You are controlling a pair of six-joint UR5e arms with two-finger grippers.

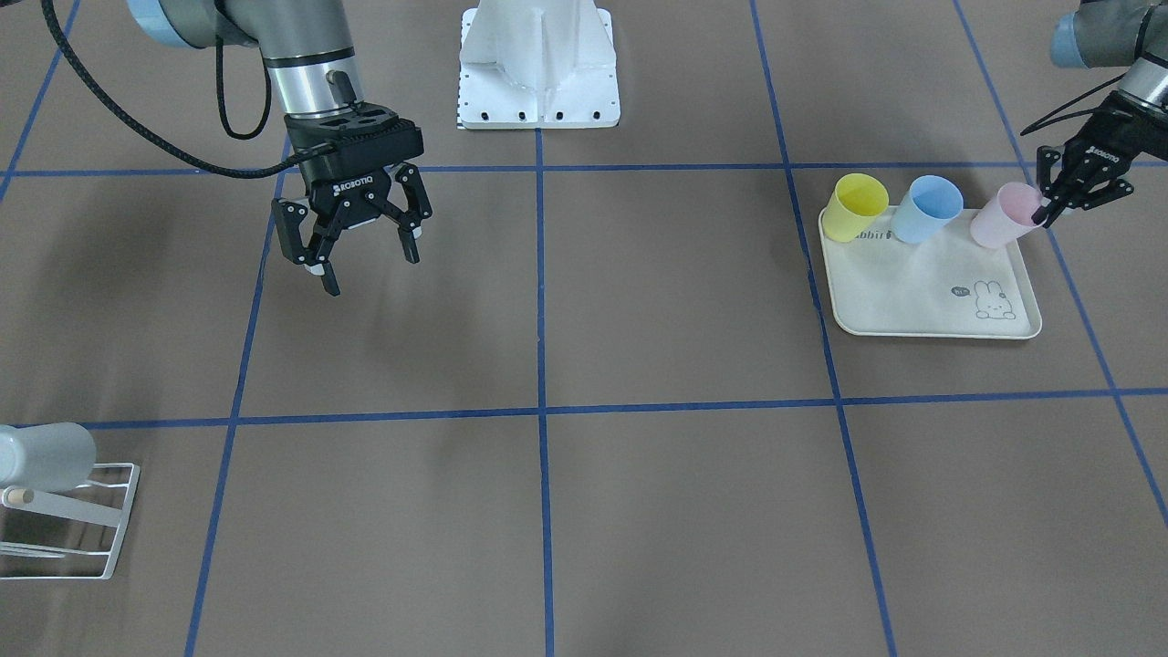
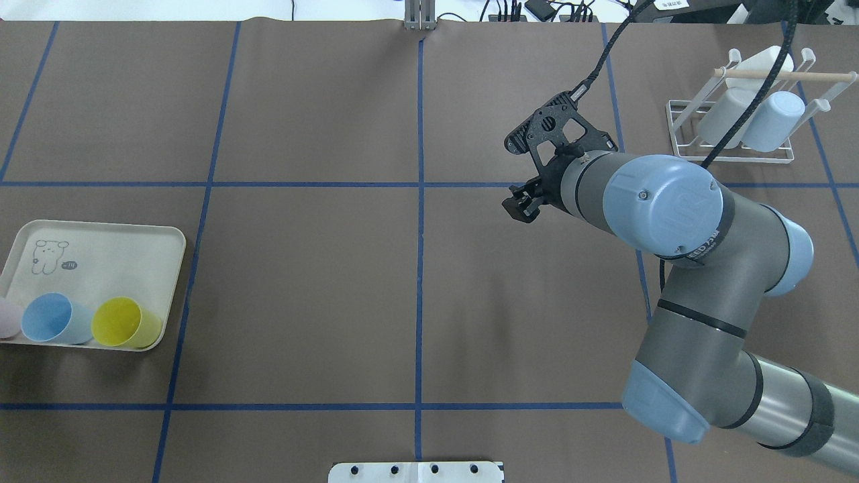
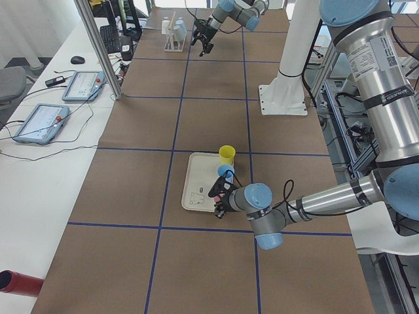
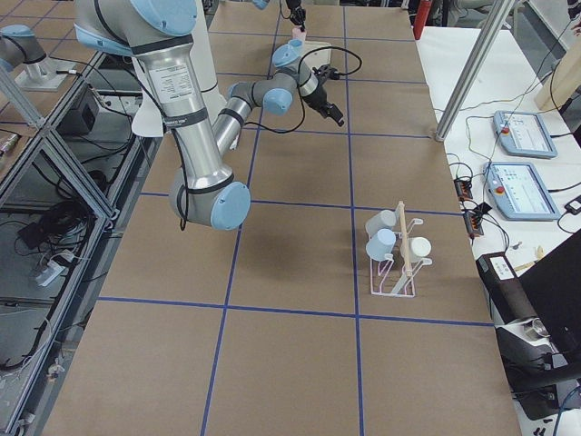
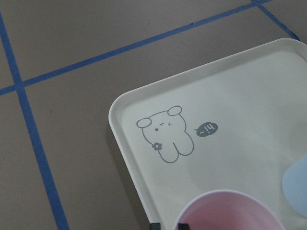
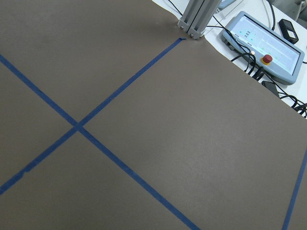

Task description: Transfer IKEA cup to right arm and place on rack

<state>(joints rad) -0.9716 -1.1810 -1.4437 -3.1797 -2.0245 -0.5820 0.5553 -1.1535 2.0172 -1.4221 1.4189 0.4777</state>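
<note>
A pink IKEA cup [image 1: 1002,217] stands at the corner of the cream rabbit-print tray [image 1: 922,301], beside a blue cup [image 1: 926,208] and a yellow cup [image 1: 858,206]. My left gripper [image 1: 1043,213] is at the pink cup's rim, closing on it; the left wrist view shows the pink cup [image 5: 225,213] close below, with dark fingertips [image 5: 154,224] at its edge. My right gripper [image 1: 370,271] hangs open and empty above the bare table, far from the tray. The white wire rack [image 2: 731,151] stands at the far right with pale cups [image 2: 772,121] on its prongs.
The robot's white base [image 1: 538,64] stands at the middle of the near table edge. A metal post [image 2: 419,17] rises at the far edge. Operator tablets [image 4: 522,136] lie on the side bench beyond the rack [image 4: 399,272].
</note>
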